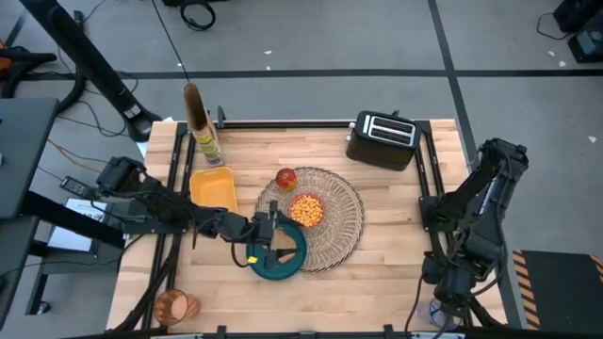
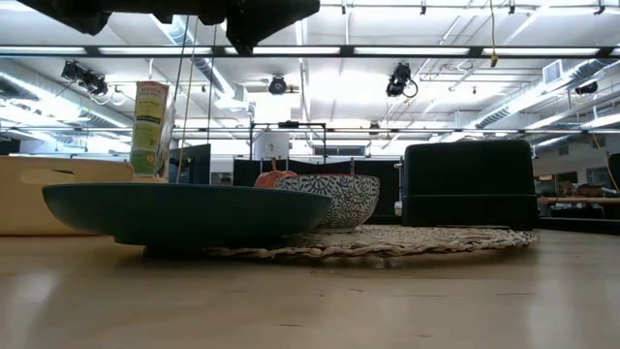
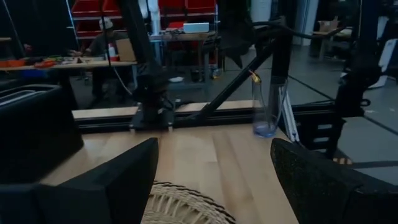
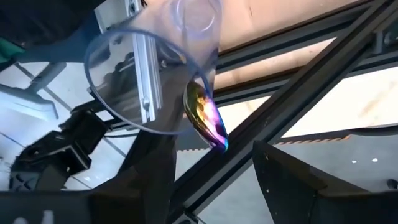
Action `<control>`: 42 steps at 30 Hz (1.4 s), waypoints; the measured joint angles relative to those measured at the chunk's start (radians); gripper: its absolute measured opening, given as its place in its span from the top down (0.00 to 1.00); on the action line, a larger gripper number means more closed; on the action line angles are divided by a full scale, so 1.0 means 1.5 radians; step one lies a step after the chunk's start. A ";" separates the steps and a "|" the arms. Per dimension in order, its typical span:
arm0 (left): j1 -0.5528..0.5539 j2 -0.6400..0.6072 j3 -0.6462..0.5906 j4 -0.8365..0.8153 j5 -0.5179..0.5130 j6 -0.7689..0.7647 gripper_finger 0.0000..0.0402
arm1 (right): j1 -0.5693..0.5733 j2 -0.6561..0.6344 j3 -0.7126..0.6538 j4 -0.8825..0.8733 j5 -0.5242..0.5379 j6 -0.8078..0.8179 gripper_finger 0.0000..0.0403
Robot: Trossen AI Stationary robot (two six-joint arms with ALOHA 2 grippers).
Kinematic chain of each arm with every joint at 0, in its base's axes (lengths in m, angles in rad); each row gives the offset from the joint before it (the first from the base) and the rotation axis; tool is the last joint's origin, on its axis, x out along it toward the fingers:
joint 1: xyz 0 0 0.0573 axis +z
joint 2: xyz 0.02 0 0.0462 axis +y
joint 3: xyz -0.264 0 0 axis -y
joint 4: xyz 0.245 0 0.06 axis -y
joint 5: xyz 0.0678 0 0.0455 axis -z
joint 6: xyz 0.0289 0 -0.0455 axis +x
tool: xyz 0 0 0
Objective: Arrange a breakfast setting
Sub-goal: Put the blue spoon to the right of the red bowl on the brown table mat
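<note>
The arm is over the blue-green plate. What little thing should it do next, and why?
Probably lift the left pincer straight up and away. Its fingers are spread open and hold nothing, and the teal plate already sits flat, overlapping the edge of the woven placemat. So the plate looks set down, and the arm could go for another item.

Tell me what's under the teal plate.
The teal plate sits partly on the woven placemat and partly on the wooden table. The left gripper, open, hovers over the plate, covering part of its top; anything beneath the plate's middle is hidden.
</note>
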 joint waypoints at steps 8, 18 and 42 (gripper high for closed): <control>-0.009 0.120 0.027 0.114 0.072 -0.002 0.21 | 0.018 0.000 0.000 -0.001 0.005 0.018 0.48; -0.011 0.206 0.189 -0.040 0.071 0.031 0.21 | 0.020 0.001 0.000 0.014 0.030 0.045 0.50; -0.001 0.542 0.609 -0.131 0.073 0.049 0.21 | 0.029 0.000 0.000 -0.021 0.018 0.092 0.50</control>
